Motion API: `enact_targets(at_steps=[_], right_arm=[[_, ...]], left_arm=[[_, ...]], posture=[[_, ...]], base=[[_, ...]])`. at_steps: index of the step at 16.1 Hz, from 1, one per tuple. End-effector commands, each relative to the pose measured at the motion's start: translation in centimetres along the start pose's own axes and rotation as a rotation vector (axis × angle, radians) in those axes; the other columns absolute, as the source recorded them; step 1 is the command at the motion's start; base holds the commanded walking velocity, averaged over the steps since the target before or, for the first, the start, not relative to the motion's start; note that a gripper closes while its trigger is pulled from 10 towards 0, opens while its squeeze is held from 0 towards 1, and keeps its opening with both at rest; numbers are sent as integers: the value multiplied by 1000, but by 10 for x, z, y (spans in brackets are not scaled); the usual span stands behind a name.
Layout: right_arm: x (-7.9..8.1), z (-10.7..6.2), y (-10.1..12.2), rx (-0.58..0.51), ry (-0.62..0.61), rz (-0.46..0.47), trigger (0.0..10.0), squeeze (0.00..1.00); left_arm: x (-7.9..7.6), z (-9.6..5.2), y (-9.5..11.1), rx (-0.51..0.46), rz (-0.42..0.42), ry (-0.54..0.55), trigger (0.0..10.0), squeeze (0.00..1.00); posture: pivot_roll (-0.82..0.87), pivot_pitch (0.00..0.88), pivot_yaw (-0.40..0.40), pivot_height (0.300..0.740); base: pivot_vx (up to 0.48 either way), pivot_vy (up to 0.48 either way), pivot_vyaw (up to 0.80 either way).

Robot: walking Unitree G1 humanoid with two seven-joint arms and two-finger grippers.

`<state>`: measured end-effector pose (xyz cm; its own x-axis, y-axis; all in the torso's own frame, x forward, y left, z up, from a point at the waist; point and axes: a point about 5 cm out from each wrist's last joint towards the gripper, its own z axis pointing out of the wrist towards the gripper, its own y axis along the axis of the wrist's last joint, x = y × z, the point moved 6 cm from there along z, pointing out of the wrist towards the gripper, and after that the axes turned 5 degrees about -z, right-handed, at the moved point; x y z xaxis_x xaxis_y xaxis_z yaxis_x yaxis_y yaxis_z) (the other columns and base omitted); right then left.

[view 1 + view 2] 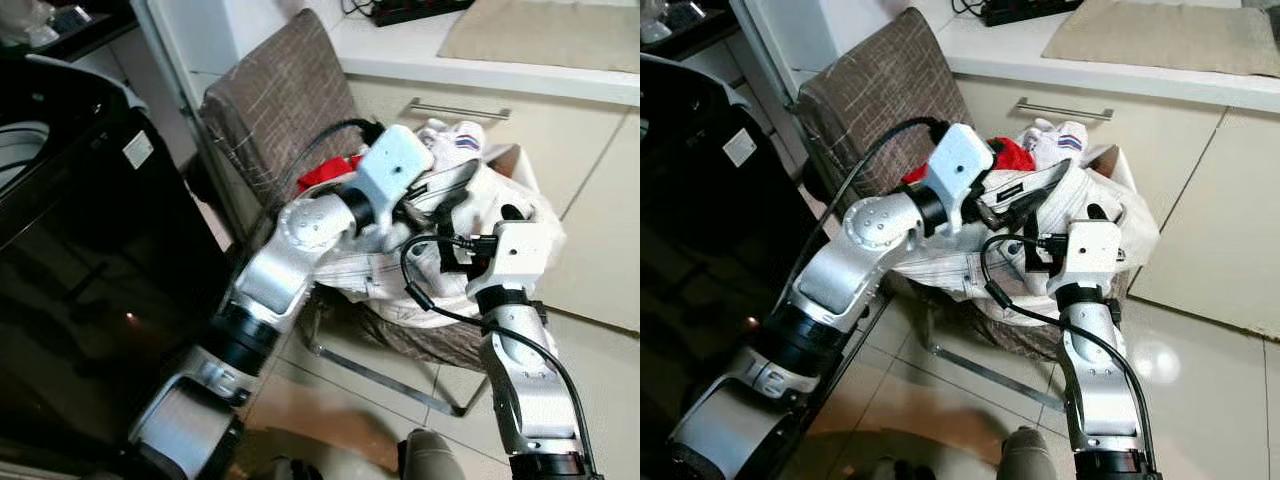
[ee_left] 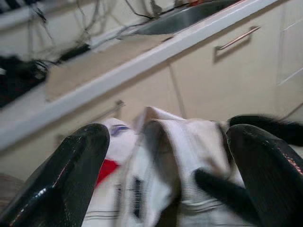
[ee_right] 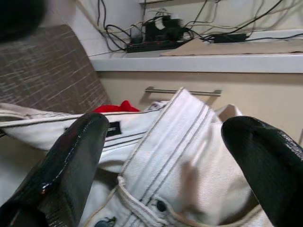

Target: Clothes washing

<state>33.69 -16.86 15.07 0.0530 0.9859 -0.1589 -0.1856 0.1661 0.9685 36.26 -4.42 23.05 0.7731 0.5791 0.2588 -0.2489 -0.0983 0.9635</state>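
A pile of clothes lies on the seat of a brown chair (image 1: pixel 280 100). On top is a pair of white jeans with dark stitching. A red garment (image 1: pixel 325 172) and a small white piece with stripes (image 1: pixel 462 140) lie behind it. My left gripper (image 1: pixel 438 195) reaches over the pile from the left. It is open, and a raised fold of the white jeans (image 2: pixel 175 151) stands between its fingers (image 2: pixel 71 170). My right gripper (image 1: pixel 502 218) hovers at the right side of the pile. It is open over the jeans (image 3: pixel 180 142), fingers (image 3: pixel 71 161) wide apart.
The black washing machine (image 1: pixel 80 250) stands close on my left, its lid up. Behind the chair runs a white counter (image 1: pixel 480 60) with cream cabinets and a metal drawer handle (image 1: pixel 460 108). Cables and a power strip (image 3: pixel 156 45) lie on the counter. The floor is tiled.
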Motion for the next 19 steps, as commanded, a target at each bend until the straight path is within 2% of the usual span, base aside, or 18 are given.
enact_targets(at_steps=[1,2,3,5,6,7,8,11,12,13,14,15,17,19], right_arm=[[0,6,9,-33,-6,7,10000,0],[-2,8,14,-51,-16,5,10000,0],[-6,10,22,-82,-36,-1,10000,0],[-11,11,30,-122,-60,-26,10000,0],[-16,7,34,-151,-90,-49,10000,0],[-19,3,35,-167,-109,-63,10000,0],[-21,0,30,-149,-124,-66,10000,0],[-20,-2,27,-138,-123,-65,10000,0],[-21,-2,27,-141,-126,-67,10000,0],[-21,-3,27,-144,-129,-70,10000,0],[-21,-3,27,-143,-129,-70,10000,0],[-22,-4,25,-136,-130,-67,10000,0],[-22,-5,23,-131,-126,-62,10000,0],[-22,-5,21,-124,-121,-43,10000,0]], left_arm=[[16,-8,-2,5,53,63,10000,0],[29,-12,-7,27,-1,117,10000,0],[52,-20,-22,71,-146,228,10000,0],[85,-36,-44,93,-315,420,10000,0],[95,-47,-63,131,-348,513,10000,0],[94,-51,-74,153,-346,536,10000,0],[90,-49,-71,136,-306,520,10000,0],[87,-47,-62,94,-252,513,10000,0],[87,-47,-53,59,-200,503,10000,0],[89,-50,-38,10,-95,488,10000,0],[93,-54,-31,-14,-94,481,10000,0],[97,-62,-15,-21,22,395,10000,0],[96,-72,-14,37,94,292,10000,0],[90,-91,-21,130,151,151,10000,0]], posture=[[-284,59,157,740],[-282,55,157,740],[-281,52,157,740],[-278,48,154,740],[-274,47,150,740],[-274,47,150,740],[-273,48,146,740],[-278,52,147,740],[-284,54,151,740],[-286,55,153,740],[-287,57,153,740],[-287,57,153,740],[-279,61,154,740],[-264,68,149,740]], base=[[0,0,0],[0,0,0],[0,0,0],[0,0,0],[0,0,0],[0,0,0],[0,0,0],[0,0,0],[0,0,0],[0,0,0],[0,0,0],[0,0,0],[0,0,0],[0,0,0]])
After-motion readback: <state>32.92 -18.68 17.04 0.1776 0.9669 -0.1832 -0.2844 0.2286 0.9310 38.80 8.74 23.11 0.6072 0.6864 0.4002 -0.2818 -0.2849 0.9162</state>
